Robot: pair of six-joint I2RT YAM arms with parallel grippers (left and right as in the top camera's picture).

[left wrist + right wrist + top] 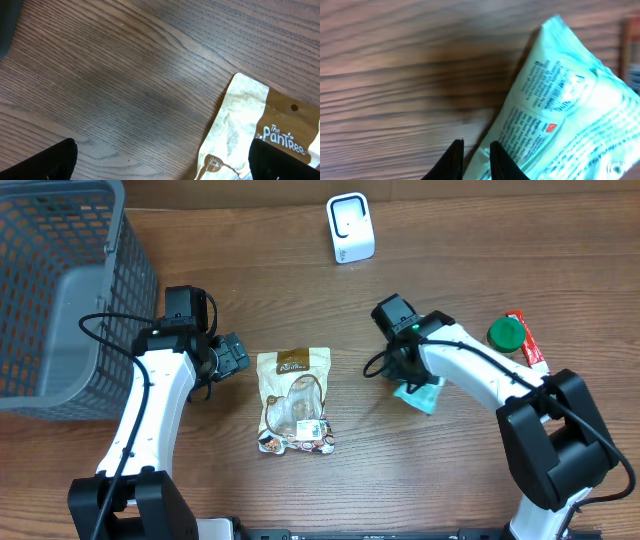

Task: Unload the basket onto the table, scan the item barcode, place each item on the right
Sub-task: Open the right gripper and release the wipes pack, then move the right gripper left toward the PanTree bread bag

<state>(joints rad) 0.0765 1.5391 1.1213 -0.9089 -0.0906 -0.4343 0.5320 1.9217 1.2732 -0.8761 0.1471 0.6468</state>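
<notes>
Right claw (472, 161) pinching edge of pale green packet (560, 100), left claw (162, 162) spread wide, empty

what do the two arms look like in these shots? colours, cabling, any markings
Left arm and right arm: white links, black joints, black cables looped alongside. Left gripper and right gripper are black. Green light near the right wrist. No readable markings.

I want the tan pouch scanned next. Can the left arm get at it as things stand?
Probably yes: the open left gripper sits beside the tan pouch's top corner, only bare table between.
</notes>
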